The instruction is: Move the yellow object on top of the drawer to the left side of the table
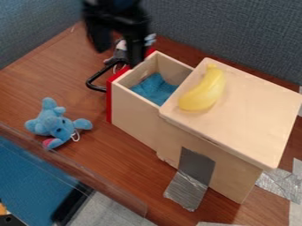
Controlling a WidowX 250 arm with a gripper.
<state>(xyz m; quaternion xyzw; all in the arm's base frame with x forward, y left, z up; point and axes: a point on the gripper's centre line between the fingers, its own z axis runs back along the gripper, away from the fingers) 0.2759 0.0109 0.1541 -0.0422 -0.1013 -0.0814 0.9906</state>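
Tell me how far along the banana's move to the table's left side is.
Nothing looks done: the banana lies on the drawer unit's top. Nothing appears in hand; the open pincer hangs near the drawer. Left: grasp, lift, and place it on the table.

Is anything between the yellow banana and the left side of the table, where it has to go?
Yes. The open drawer with its black handle juts out left of the banana, and the blue plush toy lies on the table beyond it. Lifting over the drawer looks advisable.
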